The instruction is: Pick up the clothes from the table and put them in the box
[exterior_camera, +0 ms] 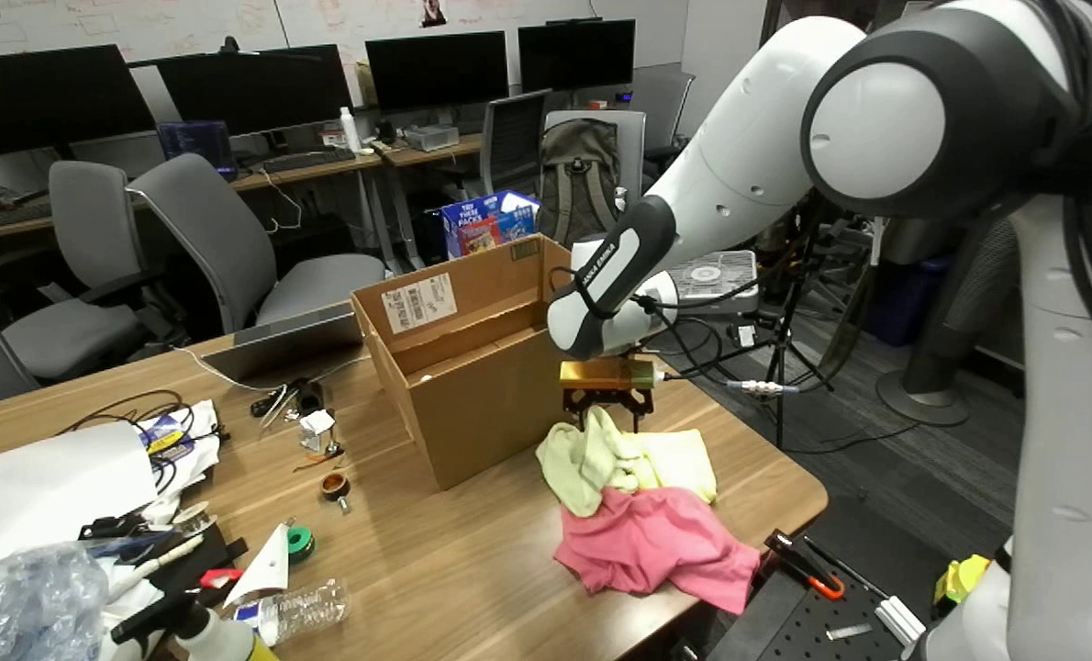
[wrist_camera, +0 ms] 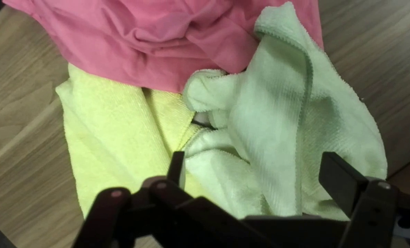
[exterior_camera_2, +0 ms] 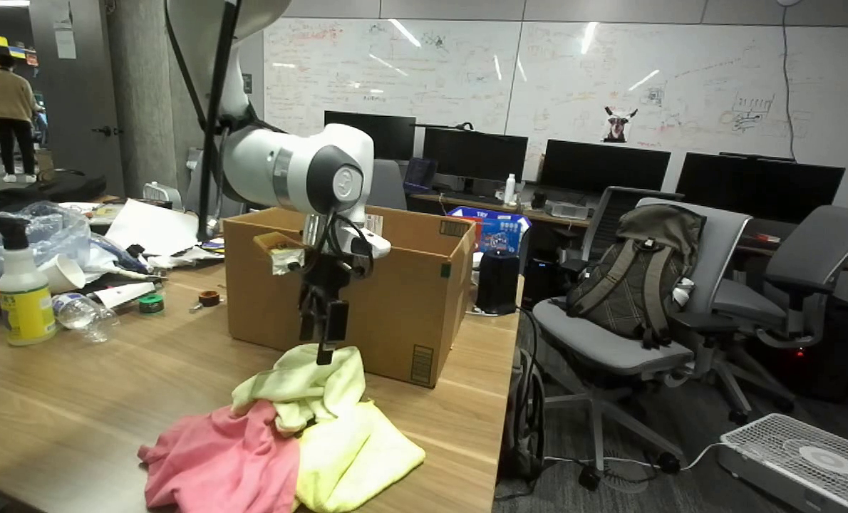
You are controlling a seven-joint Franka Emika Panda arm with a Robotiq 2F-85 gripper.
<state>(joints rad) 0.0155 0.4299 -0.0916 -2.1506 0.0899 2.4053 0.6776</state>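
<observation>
Arm: the white arm (exterior_camera: 748, 138) reaches a big round joint (exterior_camera: 876, 128) high at the right of an exterior view, then slopes down and leftward over the desk (exterior_camera: 454, 569) to the wrist (exterior_camera: 629, 317).
Wrist: low, near the long wall of the box (exterior_camera: 495, 395), and bent so that the jaws point straight down in both exterior views.
Jaws: spread wide in the wrist view, one fingertip (wrist_camera: 175, 168) seen where the yellow cloth (exterior_camera: 684, 459) meets the green cloth (exterior_camera: 587, 459), the other against the green cloth, with loose folds showing between them; whether they touch the cloth I cannot tell.
Green cloth: bunched on the desk below the jaws, lying partly over the yellow cloth and the pink cloth (exterior_camera: 656, 542).
Yellow cloth: flatter, beside the green one and running under it, meeting the pink cloth along one edge.
Pink cloth: crumpled, one corner reaching past the desk edge in an exterior view.
Box: cardboard, open at the top, upright on the desk just beside the green cloth; all three cloths lie outside it.
Bottles: a spray bottle (exterior_camera_2: 25, 306) stands upright and a clear bottle (exterior_camera_2: 85, 317) lies on its side, well apart from the cloths.
Chair: gray chair (exterior_camera_2: 595, 345) beyond the desk, with a backpack (exterior_camera_2: 631, 278) on it.
Back wall: a row of dark monitors (exterior_camera: 436, 78) in front of a scribbled whiteboard (exterior_camera: 188, 23).
</observation>
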